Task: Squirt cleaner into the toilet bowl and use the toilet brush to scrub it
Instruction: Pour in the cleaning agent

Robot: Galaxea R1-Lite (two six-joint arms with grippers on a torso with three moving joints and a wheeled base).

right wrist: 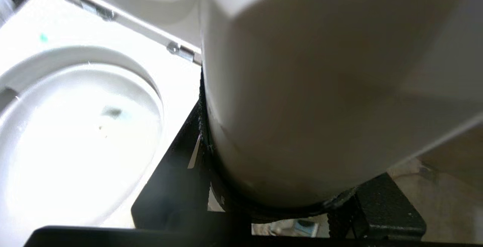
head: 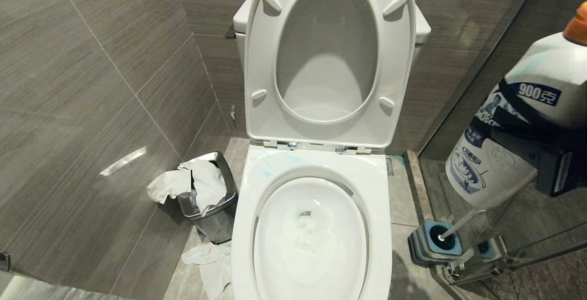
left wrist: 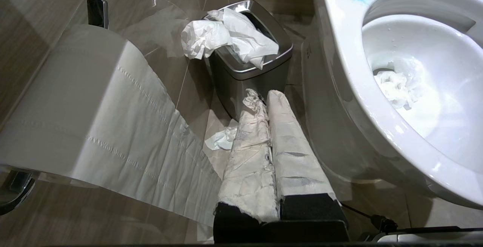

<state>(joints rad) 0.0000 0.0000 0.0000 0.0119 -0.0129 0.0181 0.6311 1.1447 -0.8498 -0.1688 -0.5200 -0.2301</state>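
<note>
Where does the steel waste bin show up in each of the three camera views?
Head view: waste bin on the floor, left of the toilet bowl, stuffed with paper.
Left wrist view: waste bin just beyond the shut left gripper, beside the bowl.
Right wrist view: not in it; the cleaner bottle blocks most.
Shared landmark: the toilet bowl.

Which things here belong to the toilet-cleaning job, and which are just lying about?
Belongs to the job:
cleaner bottle, held in the right claw
toilet bowl
toilet brush

Lying about:
waste bin
crumpled tissue
toilet roll
</note>
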